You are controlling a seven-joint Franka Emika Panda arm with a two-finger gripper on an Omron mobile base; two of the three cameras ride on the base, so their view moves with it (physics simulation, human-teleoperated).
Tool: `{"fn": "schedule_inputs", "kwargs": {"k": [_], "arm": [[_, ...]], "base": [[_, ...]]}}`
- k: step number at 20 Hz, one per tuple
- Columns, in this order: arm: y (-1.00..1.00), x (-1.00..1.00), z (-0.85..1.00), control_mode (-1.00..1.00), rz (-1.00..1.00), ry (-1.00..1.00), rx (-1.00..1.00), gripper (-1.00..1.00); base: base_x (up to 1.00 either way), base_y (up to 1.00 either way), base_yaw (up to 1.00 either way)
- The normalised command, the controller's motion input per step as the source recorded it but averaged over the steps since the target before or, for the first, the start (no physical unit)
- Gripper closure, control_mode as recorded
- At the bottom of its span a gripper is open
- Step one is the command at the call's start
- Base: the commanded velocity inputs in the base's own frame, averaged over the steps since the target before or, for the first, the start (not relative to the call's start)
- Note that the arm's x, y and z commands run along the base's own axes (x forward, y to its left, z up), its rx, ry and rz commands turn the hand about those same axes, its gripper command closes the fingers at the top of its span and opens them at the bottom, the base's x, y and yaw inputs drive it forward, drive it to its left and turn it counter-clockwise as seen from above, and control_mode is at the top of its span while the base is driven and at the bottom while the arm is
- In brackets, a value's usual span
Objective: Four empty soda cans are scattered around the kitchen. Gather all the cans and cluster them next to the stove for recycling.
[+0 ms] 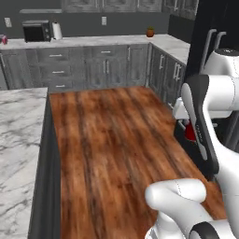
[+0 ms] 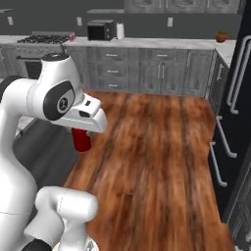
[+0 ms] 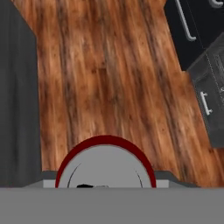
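The arm is out over the wooden floor (image 2: pixel 162 147) with a red can (image 2: pixel 81 138) hanging under its end effector (image 2: pixel 82 131); from the hand view the silver top of that can (image 3: pixel 105 168) sits right up against the camera, red rim around it, floorboards far below, so it is off any surface and I judge it gripped, the end effector closed on it, and the fingertips themselves show on both sides of the can; from the left side the same can (image 1: pixel 190 132) peeks out red beside the forearm; so one can is in hand and on its way, that much is plain. Over at the back wall the stove (image 2: pixel 41 40) stands at the far left end of the bench (image 2: pixel 162 43), well apart from the robot; just beside the stove, on the bench, there is a small pinkish thing (image 2: pixel 72 36) that could be a can already parked there, but it is too small to be sure; the left view shows something pink (image 1: pixel 3 39) at its far left edge too, equally unclear. The microwave (image 2: pixel 100 30) and paper roll (image 2: pixel 120 30) sit further along; no other cans in sight from here. My reading: at best one can delivered, one being carried, and the rest to be found; the carried one has the whole floor to cross before it can be set down by the stove.
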Motion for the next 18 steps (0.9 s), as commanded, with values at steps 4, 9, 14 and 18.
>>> {"fn": "schedule_inputs", "kwargs": {"k": [4, 9, 14, 18], "arm": [[0.00, 0.00, 0.00, 1.00, 0.00, 0.00, 0.00, 1.00], [0.00, 0.00, 0.00, 1.00, 0.00, 0.00, 0.00, 1.00], [0.00, 0.00, 0.00, 1.00, 0.00, 0.00, 0.00, 1.00], [0.00, 0.00, 0.00, 1.00, 0.00, 0.00, 0.00, 1.00]], "base": [[1.00, 0.41, 0.00], [1.00, 0.30, 0.00], [1.00, -0.50, 0.00], [1.00, -0.65, 0.00]]}}
